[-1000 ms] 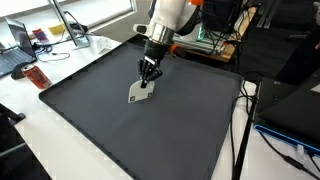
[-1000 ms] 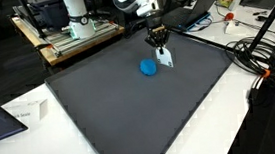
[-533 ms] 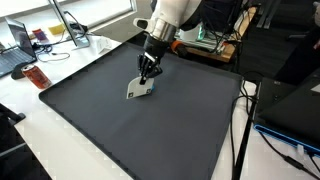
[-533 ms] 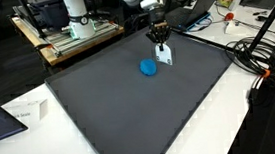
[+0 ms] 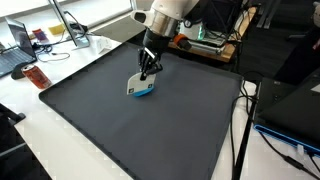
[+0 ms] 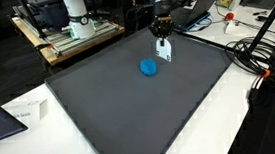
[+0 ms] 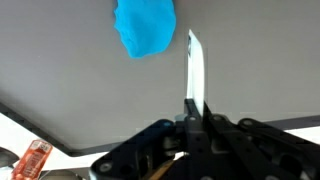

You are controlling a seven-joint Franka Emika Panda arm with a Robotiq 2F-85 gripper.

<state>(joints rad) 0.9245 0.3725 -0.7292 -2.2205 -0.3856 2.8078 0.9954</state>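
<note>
Jaws: pressed together on the top edge of the white card (image 5: 138, 87), pinching it flat between the two pads.
Reason for grip: a pinch at the upper edge let the card hang below the jaws, face free, with nothing underneath taking its weight.
Arm: the arm (image 5: 165, 15) rose above the far half of the dark mat (image 5: 160, 130), wrist pointed downward, which kept the card close to vertical.
Card position: over the far middle of the mat, seen in both exterior views (image 6: 163, 52). Its lower edge was near the mat. Whether it touched could not be told.
Neighbour: a blue lump (image 6: 149, 68) lay on the mat just beside the card. In the wrist view it sat off to one side of the card (image 7: 146, 27), apart from it, and in an exterior view the card covered part of it.
Card look: thin, white and flat. It was stiff enough to stay straight under a one-edge hold. It showed edge-on as a narrow pale sliver in the wrist view (image 7: 194, 65) and as a small tilted four-sided face from outside.
Surroundings: the mat covered most of the white tabletop (image 5: 40, 125). An orange can was off the mat, well apart from the card.
</note>
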